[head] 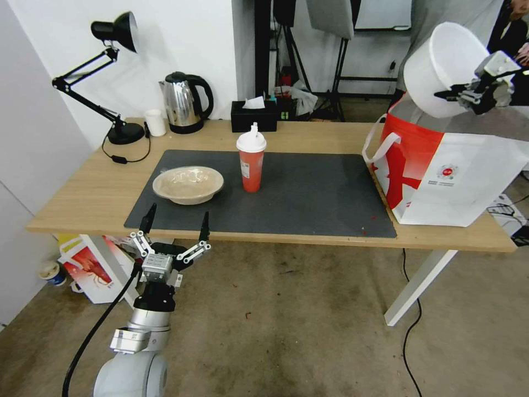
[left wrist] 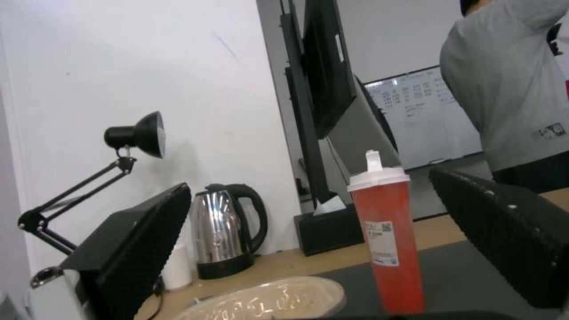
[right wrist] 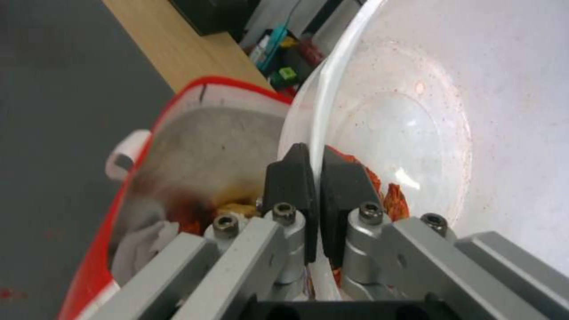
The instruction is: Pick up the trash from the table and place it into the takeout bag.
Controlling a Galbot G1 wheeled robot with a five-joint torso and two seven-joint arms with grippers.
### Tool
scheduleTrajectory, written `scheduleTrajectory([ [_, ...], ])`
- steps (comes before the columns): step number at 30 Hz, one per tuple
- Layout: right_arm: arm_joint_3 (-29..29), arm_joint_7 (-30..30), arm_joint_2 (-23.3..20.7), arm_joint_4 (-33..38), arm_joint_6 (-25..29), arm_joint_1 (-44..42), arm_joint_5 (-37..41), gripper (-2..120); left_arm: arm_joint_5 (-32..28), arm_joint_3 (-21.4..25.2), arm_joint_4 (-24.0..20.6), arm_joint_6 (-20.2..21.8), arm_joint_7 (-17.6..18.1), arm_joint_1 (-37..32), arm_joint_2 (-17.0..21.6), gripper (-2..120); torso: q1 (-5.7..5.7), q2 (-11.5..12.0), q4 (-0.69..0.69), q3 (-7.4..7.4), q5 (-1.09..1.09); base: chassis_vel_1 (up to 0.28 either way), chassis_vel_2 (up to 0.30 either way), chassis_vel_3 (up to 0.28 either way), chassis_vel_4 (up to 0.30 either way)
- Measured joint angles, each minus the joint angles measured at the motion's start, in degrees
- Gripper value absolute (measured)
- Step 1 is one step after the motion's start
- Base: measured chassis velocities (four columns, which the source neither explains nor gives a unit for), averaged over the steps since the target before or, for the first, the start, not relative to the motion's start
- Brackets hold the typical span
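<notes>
My right gripper (head: 445,95) (right wrist: 316,153) is shut on the rim of the deep white bowl (head: 443,69) (right wrist: 450,93), holding it tipped on its side above the open takeout bag (head: 452,171) (right wrist: 195,133) at the table's right end. Red shell bits cling inside the bowl near the fingers. The red cup with white lid (head: 251,160) (left wrist: 388,240) stands upright mid-mat. The shallow beige bowl (head: 188,184) (left wrist: 278,302) sits left of it on the mat. My left gripper (head: 176,218) hangs open just off the table's front edge, below the beige bowl, with nothing between its fingers (left wrist: 136,249).
At the table (head: 82,193) back stand a steel kettle (head: 184,103) (left wrist: 228,231), a small white cup (head: 156,122), a black desk lamp (head: 113,66) and a black tissue box (head: 254,114). A small crayfish-print bag (head: 91,267) lies on the floor under the left end.
</notes>
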State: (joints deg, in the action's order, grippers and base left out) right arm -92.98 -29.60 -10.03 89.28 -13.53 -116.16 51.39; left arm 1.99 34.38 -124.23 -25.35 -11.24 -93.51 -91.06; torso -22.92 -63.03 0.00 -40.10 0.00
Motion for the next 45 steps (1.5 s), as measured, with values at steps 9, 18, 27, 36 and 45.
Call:
scheduleTrajectory([
  [9, 0.1, -0.3, 0.2, -0.6, 0.1, -0.1, -0.5, 0, 0.0, 0.0, 0.2, 0.0, 0.0, 0.4, 0.2, 100, 0.00, 0.0, 0.01, 0.00, 0.00, 0.000, 0.000, 0.000, 0.000],
  [18, 0.4, 0.5, 0.6, -0.1, -0.1, -0.2, -1.4, 22, 0.0, 0.0, 0.6, 0.1, -0.1, 0.6, 0.2, 100, 0.00, 0.0, 0.01, 0.00, 0.00, 0.000, 0.000, 0.000, 0.000],
  [27, 0.6, 0.5, 0.6, 0.1, -0.3, -0.2, -1.4, 55, -0.1, 0.1, 0.6, 0.2, -0.1, 0.7, 0.2, 100, 0.00, 0.0, 0.00, 0.00, 0.00, 0.000, 0.000, 0.000, 0.000],
  [36, 1.0, 0.4, 0.4, 0.7, -0.4, 0.2, -1.2, 90, 0.0, 0.1, 0.6, 0.3, -0.1, 0.9, 0.3, 100, 0.00, 0.0, 0.00, 0.00, 0.00, 0.000, 0.000, 0.000, 0.000],
  [45, -2.3, 9.7, 2.4, 10.8, -0.4, 0.2, 7.1, 100, 0.0, 0.1, 1.2, 0.3, -0.1, 1.7, -0.1, 100, 0.00, 0.0, 0.01, 0.00, -0.01, 0.000, 0.000, 0.000, 0.000],
])
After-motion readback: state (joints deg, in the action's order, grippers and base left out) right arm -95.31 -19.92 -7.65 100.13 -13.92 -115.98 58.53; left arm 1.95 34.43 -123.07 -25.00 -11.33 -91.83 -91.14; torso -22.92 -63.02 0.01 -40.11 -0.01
